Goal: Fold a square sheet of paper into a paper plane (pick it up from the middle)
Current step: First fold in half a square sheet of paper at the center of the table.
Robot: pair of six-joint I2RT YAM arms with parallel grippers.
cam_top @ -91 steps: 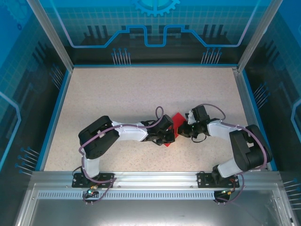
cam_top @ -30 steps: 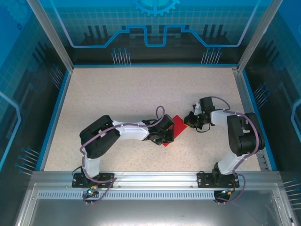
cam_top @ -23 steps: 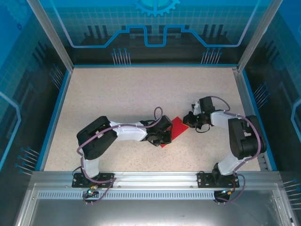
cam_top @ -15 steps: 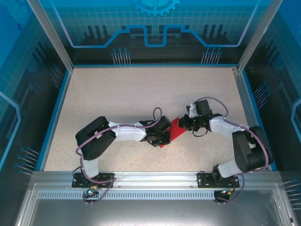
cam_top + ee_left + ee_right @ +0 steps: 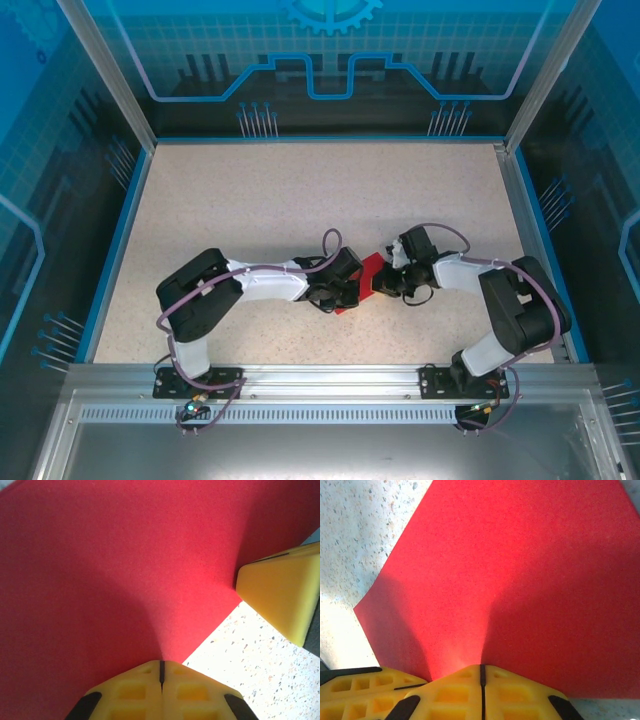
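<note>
The paper (image 5: pixel 369 272) lies flat on the bench (image 5: pixel 250 200), a little toward 5 o'clock of its centre, as a folded red shape between the two arms. Over the last second the right gripper (image 5: pixel 386 282) has swung in from the paper's 2 o'clock corner and now sits at its 3 o'clock edge. The left gripper (image 5: pixel 343 291) has eased slightly toward 9 o'clock and stays on the opposite side. Both have fingers pressed together, tips touching the paper. I cannot tell whether either has nipped a layer. With the tips this close across the sheet, this looks like one side being pinned while the other works a crease, and the plane is not yet formed.
</note>
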